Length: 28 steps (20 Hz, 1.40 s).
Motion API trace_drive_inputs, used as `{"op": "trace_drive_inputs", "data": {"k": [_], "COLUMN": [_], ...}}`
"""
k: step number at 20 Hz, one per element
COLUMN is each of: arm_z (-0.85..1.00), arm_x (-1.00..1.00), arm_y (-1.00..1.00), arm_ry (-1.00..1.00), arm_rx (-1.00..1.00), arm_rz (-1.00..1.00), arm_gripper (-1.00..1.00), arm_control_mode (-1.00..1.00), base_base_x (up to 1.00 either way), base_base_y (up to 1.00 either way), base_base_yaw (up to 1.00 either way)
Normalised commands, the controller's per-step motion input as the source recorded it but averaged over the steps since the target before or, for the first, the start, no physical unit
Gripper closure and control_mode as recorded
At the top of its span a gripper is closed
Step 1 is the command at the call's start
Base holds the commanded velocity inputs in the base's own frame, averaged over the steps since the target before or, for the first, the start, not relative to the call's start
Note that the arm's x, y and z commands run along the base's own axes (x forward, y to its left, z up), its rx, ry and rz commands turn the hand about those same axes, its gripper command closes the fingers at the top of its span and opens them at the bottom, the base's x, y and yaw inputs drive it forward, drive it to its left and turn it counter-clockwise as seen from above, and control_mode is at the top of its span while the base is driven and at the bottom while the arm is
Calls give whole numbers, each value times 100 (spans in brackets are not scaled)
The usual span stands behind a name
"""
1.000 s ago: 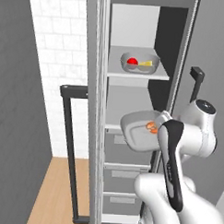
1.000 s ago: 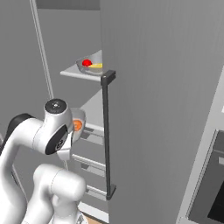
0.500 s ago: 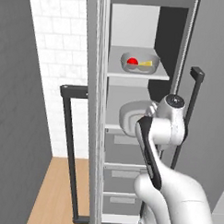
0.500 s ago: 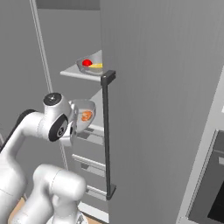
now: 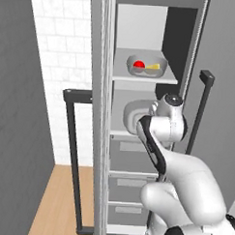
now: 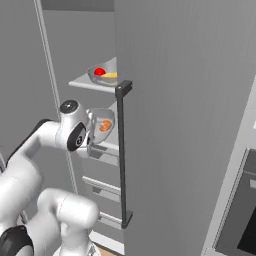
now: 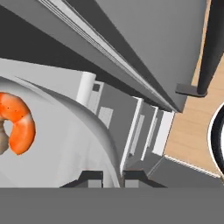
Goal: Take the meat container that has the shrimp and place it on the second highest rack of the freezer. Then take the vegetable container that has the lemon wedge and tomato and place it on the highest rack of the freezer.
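The meat container, its shrimp at nine o'clock in the hand view, is held by its rim between the nearly closed gripper at the freezer; it is best slid level onto the second highest rack, beneath the vegetable container.

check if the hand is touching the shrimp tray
Touching. In the hand view the two fingertips of the hand straddle the rim of the shrimp tray, one on each side, with no gap showing.
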Motion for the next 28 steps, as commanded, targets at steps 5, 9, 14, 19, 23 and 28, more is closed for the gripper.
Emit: {"op": "trace_drive_inputs", "data": {"k": [5, 9, 14, 19, 23, 28], "arm_z": [-59, -35, -1, -2, -16, -1], "arm_x": [57, 78, 88, 86, 63, 2], "arm_y": [0, 0, -7, -19, -16, -1], "arm_ry": [0, 0, 0, 0, 0, 0], "arm_rx": [0, 0, 0, 0, 0, 0], "arm_rz": [-2, -3, -8, -9, -6, 0], "arm_gripper": [100, 100, 100, 100, 100, -100], "arm_control_mode": [-100, -100, -100, -100, -100, -100], "base_base_x": [0, 0, 0, 0, 0, 0], "base_base_y": [0, 0, 0, 0, 0, 0], "base_base_yaw": [0, 0, 0, 0, 0, 0]}}
